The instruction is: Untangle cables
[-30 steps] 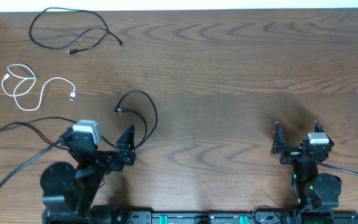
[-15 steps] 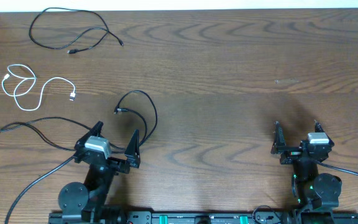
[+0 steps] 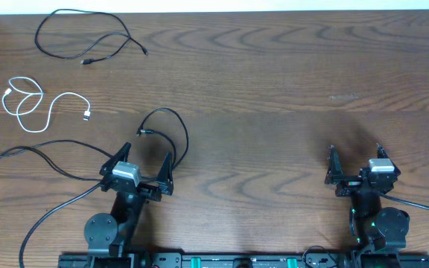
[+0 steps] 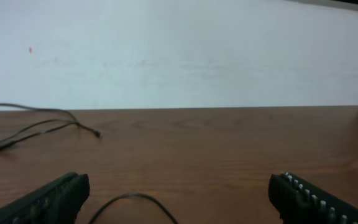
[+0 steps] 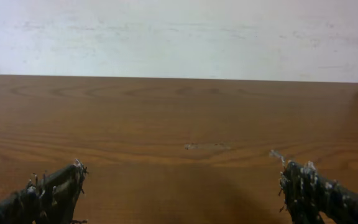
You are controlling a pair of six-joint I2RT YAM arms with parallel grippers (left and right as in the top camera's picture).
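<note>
Squaring up, the left gripper [image 3: 146,153] has swung back to centre, jaws spread, empty, like the right gripper [image 3: 354,149]. Long black cable [image 3: 179,125] lies just ahead, white cable [image 3: 48,113] beyond, another black cable [image 3: 88,36] farthest: all apart; untangling looks done.

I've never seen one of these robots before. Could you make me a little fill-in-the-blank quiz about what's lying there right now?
1. The left claw and the right claw both stand ___, holding nothing.
2. The long cable looped just ahead of the left claw is ___ in colour.
3. The white cable and the long black cable both lie on the robot's ___ side.

Missing words: open; black; left.
</note>
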